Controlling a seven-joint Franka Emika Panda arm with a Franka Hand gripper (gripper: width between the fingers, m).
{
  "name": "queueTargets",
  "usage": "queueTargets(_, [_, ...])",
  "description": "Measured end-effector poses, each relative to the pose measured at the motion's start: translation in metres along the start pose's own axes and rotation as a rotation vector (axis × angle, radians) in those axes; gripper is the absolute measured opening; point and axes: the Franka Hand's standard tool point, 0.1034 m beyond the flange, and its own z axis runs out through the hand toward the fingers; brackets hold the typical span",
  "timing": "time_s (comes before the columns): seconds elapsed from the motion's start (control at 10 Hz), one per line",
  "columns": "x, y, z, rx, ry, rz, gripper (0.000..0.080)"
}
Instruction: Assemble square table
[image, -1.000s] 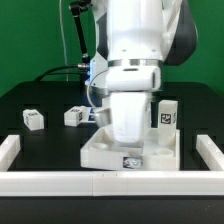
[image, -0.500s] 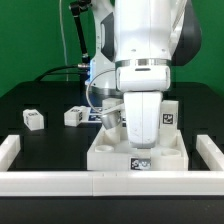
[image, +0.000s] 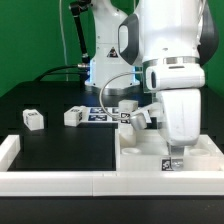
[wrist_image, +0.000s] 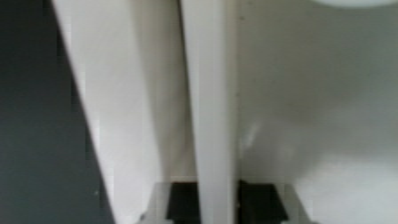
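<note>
The square tabletop (image: 135, 160), a flat white slab with raised walls, lies at the exterior view's right, against the front of the white rail. My gripper (image: 176, 153) reaches down onto its front right part, next to a tag mark. In the wrist view the gripper (wrist_image: 214, 205) is shut on a thin upright wall of the tabletop (wrist_image: 206, 90), with one dark finger (wrist_image: 173, 202) on each side. Two small white tagged legs (image: 33, 118) (image: 74, 116) lie to the left on the black table. Another leg (image: 128, 107) stands in the slab's back left corner.
The white U-shaped rail (image: 55, 181) runs along the front, with short arms at the left (image: 8, 148) and right (image: 212, 150). The marker board (image: 101, 115) lies behind the slab. The arm's base and cables stand at the back.
The arm has moved to the exterior view's right and carried the tabletop with it, from the middle of the front rail to the right corner. The two left legs have not moved.
</note>
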Motion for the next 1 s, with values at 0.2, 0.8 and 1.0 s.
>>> queueTargets(0.2, [-0.004, 0.001, 0.001, -0.001, -0.002, -0.003, 0.0087])
queueTargets(0.8, [-0.005, -0.021, 0.000, 0.054, -0.010, -0.001, 0.0477])
queueTargets(1.0, [-0.005, -0.023, -0.001, 0.057, -0.010, -0.002, 0.0641])
